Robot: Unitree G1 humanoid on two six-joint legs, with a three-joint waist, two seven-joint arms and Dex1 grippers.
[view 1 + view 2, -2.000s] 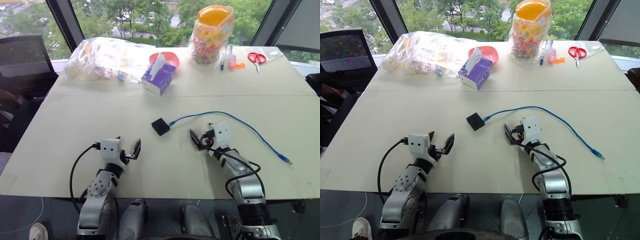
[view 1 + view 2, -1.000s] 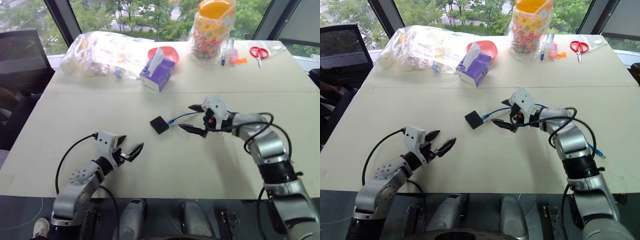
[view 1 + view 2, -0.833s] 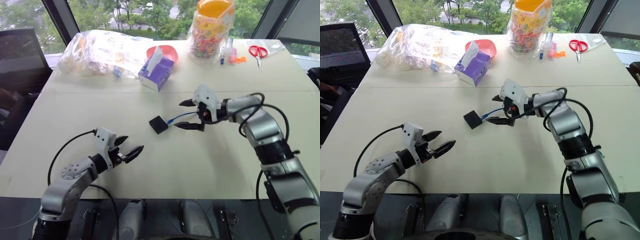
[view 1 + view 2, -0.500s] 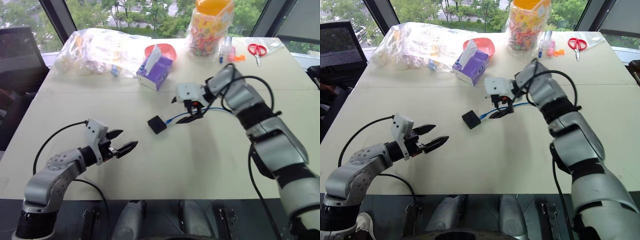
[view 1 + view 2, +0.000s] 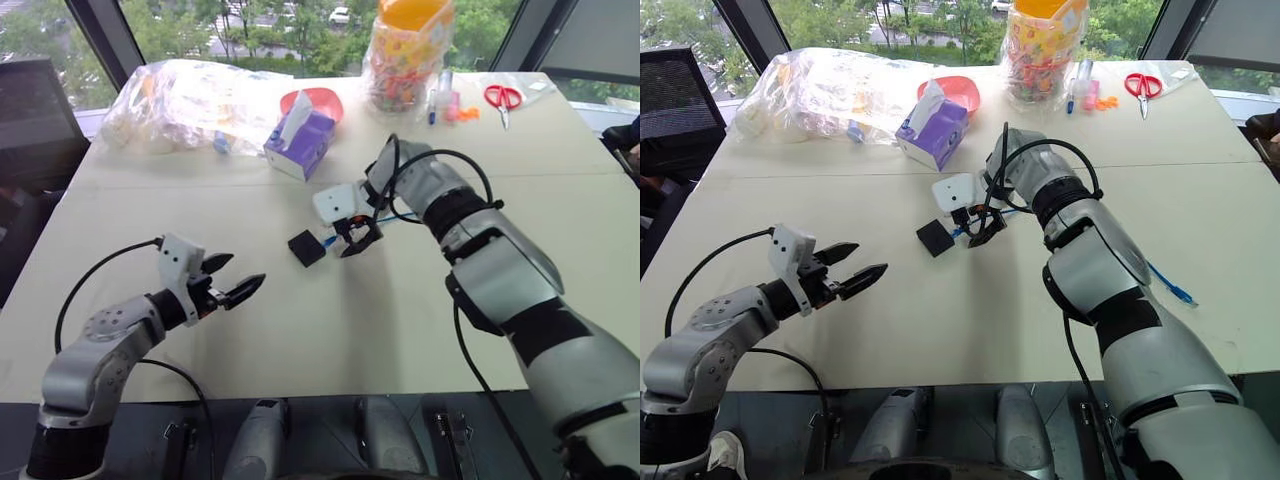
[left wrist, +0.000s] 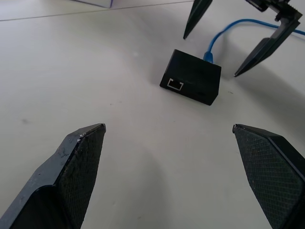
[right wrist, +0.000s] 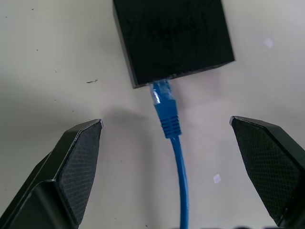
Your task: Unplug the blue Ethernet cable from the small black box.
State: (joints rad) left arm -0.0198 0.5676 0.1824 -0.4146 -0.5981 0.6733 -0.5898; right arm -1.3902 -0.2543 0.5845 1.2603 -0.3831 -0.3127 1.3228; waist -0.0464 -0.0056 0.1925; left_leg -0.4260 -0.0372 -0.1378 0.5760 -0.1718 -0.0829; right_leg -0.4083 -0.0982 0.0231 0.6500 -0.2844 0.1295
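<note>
Head views: the small black box [image 5: 306, 248] lies mid-table with the blue Ethernet cable [image 5: 1163, 281] plugged into its side at 3 o'clock; the right gripper [image 5: 352, 240] hangs spread just above the plug, and the left gripper [image 5: 232, 288] hovers spread at 8 o'clock from the box. Left wrist view: its released fingers [image 6: 78, 164] frame the box, clasping nothing. Right wrist view: released fingers [image 7: 76, 160] straddle the plugged-in cable at the box's 6 o'clock.

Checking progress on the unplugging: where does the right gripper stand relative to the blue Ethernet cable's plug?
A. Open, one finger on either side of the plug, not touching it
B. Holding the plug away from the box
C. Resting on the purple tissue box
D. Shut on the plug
A: the right gripper is open, straddling the thin blue Ethernet cable, still plugged into the small flat black box.
</note>
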